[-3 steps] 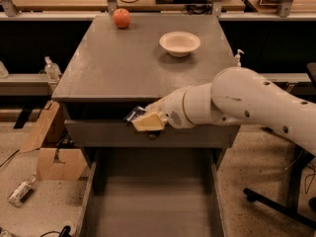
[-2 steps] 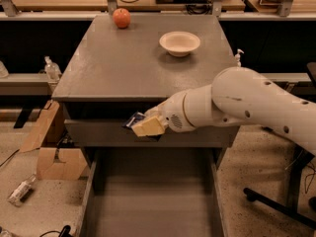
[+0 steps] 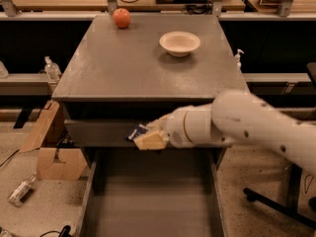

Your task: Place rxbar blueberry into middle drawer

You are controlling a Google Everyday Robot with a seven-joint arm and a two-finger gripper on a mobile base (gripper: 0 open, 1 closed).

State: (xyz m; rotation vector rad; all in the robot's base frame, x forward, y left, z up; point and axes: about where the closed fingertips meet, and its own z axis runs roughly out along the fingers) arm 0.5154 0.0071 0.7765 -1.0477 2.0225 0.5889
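**Q:** Nearest first. What was different from a second ago?

**A:** The middle drawer (image 3: 153, 201) sat pulled out below me with a bare floor, same as before. My gripper (image 3: 148, 140) had dropped lower. It was up against the cabinet's top edge a second back, and now it hung in front of the grey drawer front (image 3: 98, 132), above the drawer's back end.

**Q:** The bar?

**A:** The rxbar blueberry (image 3: 136, 131) was pinched between my fingers, its dark wrapper poking out to the left. It was in the air, not in the drawer yet.

**Q:** So what did that mean for the task?

**A:** I judged I was mid-descent, carrying it in. What remained was lowering past the side walls and letting go.

**Q:** Farther back?

**A:** On the cabinet top (image 3: 133, 68) the bowl (image 3: 179, 42) and the apple (image 3: 121, 18) hadn't moved, both well away from me.
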